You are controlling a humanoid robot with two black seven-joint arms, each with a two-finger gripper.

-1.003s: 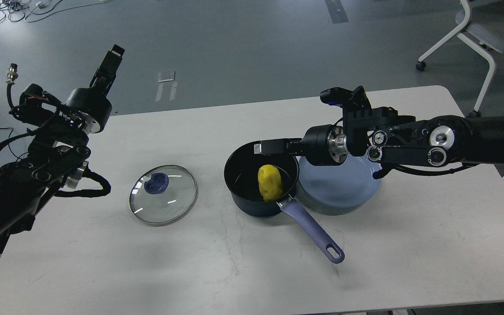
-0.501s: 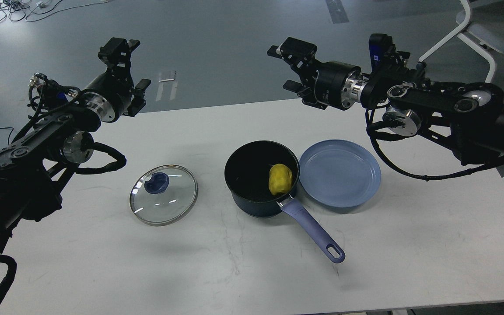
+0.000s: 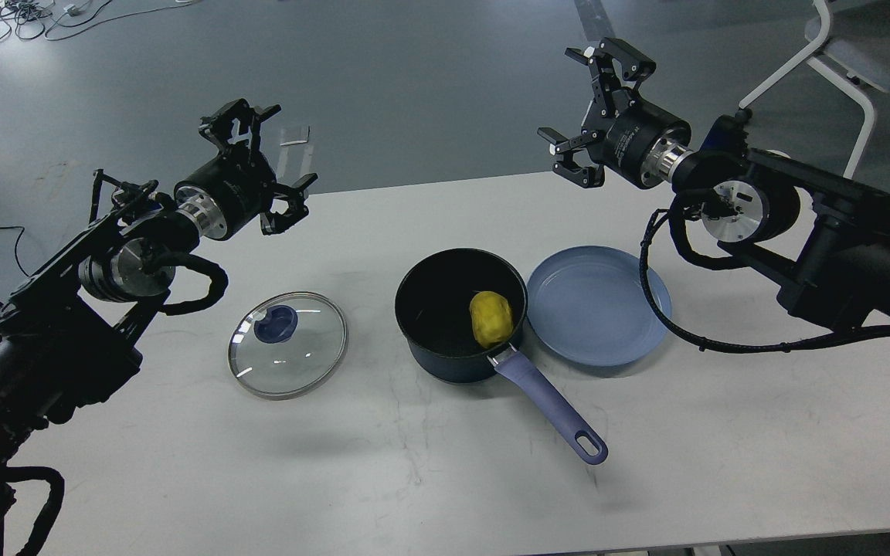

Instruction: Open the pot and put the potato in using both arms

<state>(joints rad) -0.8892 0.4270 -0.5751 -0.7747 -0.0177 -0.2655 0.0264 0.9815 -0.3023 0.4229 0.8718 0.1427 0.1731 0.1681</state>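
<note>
Your potato [image 3: 491, 318] lies in the saucepan [image 3: 445, 340] mid-table, well below both grippers, left [image 3: 267, 166] and right [image 3: 596, 112], apparently spread open, holding nothing.

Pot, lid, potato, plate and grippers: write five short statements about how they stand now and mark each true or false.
1. The potato lies inside the pot. True.
2. The glass lid sits on the pot. False: it lies flat on the table, left of the pot.
3. The blue plate holds nothing. True.
4. The right gripper is shut on the potato. False: it is open, empty and raised beyond the table's far edge.
5. The left gripper grips the lid's knob. False: it is open and well clear of the lid.
</note>
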